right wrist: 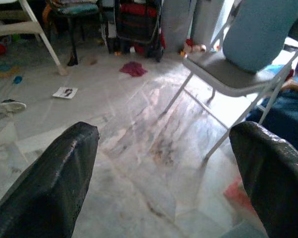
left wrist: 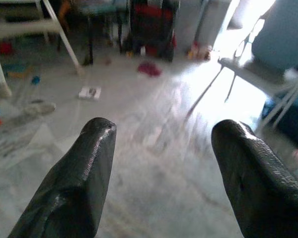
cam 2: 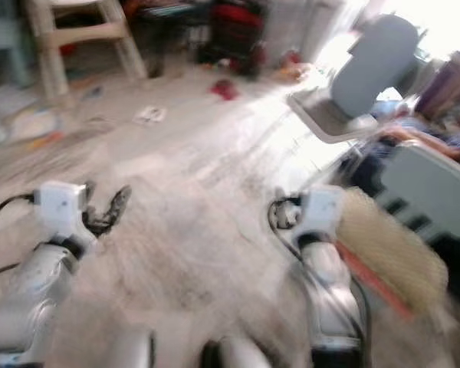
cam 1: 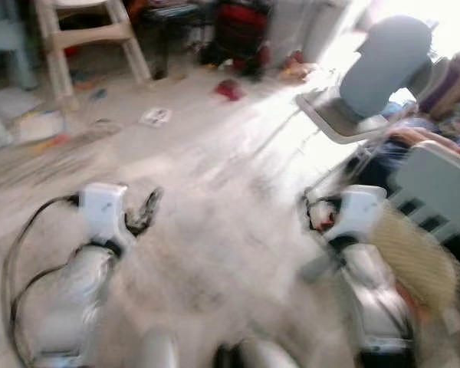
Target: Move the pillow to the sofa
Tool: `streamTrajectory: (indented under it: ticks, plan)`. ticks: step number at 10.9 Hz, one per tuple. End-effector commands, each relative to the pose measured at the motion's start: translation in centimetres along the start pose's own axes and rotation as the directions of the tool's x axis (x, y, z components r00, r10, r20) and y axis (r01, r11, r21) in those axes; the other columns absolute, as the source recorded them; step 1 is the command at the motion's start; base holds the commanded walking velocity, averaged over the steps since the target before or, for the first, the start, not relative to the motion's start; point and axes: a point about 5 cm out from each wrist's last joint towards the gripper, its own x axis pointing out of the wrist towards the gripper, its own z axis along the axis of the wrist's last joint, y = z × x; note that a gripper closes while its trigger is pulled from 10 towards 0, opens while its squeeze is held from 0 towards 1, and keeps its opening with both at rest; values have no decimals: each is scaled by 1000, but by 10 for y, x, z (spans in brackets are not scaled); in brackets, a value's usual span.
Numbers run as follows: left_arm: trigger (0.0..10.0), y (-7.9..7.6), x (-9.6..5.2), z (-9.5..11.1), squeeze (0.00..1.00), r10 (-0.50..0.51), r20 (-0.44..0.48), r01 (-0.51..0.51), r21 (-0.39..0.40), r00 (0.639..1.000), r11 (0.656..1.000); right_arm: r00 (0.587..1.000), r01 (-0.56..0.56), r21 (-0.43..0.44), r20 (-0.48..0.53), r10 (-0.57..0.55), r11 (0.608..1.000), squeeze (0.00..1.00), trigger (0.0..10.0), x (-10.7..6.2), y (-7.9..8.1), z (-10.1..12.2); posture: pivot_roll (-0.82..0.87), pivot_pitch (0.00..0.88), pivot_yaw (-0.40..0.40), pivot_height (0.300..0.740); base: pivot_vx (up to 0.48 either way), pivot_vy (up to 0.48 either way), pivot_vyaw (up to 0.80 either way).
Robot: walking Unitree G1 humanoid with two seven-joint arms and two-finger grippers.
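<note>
Though blurred, seemingly the pillow (cam 2: 387, 249) just beside the right end effector (right wrist: 164, 183), both end effectors empty, fingers spread.

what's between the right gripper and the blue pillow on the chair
Nothing visible does. Only floor lies between the open right gripper and the folding chair, where the blue pillow leans upright on the seat. A person's arm shows beyond it.

Lived-in home room, marble floor (right wrist: 139, 163), folding chair (right wrist: 228, 74), scattered toys (right wrist: 133, 68)
</note>
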Motion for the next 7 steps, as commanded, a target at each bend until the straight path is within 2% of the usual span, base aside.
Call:
streamTrajectory:
  ticks: [1,3,4,7]
  plan:
    - [10000,-8,3,-3,0,-9,-20,9,-9,1000,1000,999,40,-18,10,-40,999,0,10000,-1,-14,0,41,113,-98,740,0,0,0]
    - [10000,-7,8,-3,0,-34,-44,35,27,998,999,996,79,20,28,-80,997,0,10000,3,-15,0,53,91,-44,740,0,0,0]
    - [10000,-5,13,1,0,-48,-33,50,68,998,996,993,106,35,42,-107,994,0,10000,6,-16,1,56,82,-22,740,0,0,0]
    - [10000,-3,31,18,0,-74,-3,74,89,997,993,983,163,51,75,-167,985,0,10000,9,-19,3,45,69,35,740,0,0,0]
